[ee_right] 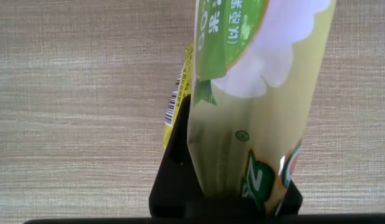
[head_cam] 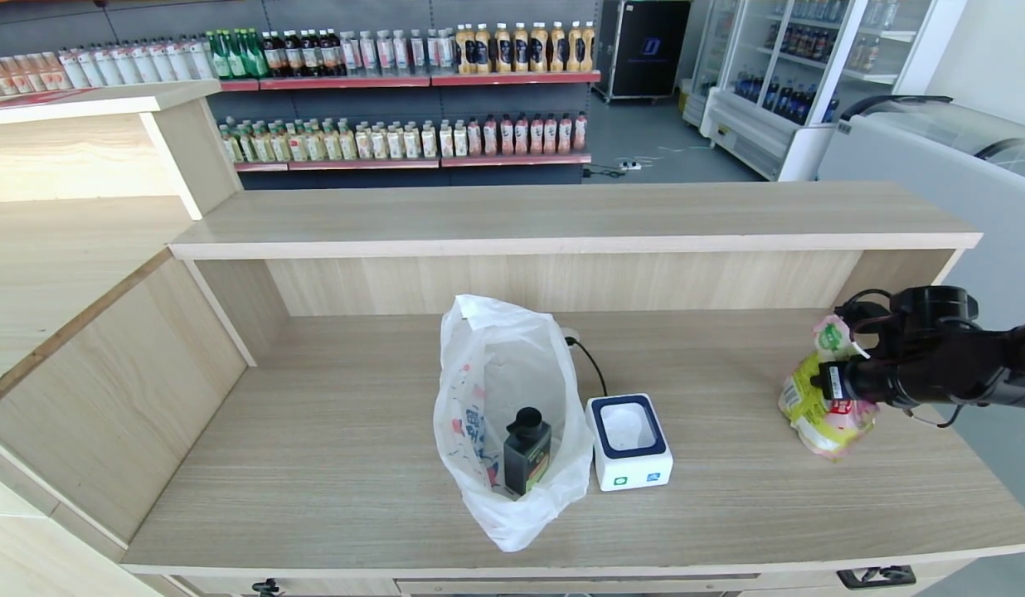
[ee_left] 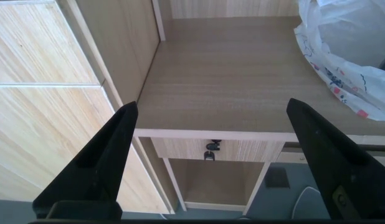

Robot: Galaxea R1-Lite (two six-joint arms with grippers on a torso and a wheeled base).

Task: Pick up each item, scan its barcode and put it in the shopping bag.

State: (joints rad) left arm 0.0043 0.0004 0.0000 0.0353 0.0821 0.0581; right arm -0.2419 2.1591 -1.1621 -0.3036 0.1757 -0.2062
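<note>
Snack pouch (ee_right: 255, 124) clamped in right claw (head_cam: 836, 385), near counter (head_cam: 728, 497) right edge.

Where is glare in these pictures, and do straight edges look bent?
Head view: glare whitens the scanner window, and the counter's upper ledge bows slightly. Left wrist view: the open left pincer shows as dark shapes. Right wrist view: the snack packet carries one small glint.

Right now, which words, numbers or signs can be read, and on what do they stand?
None reads surely.
On the pouch: cut-off characters, and a barcode without legible digits.
On the shopping bag: red and blue print, blurred.
On the bottle in the bag: label too small.
On the scanner: two small icons, no words.
On the shelf bottles: too small.
</note>
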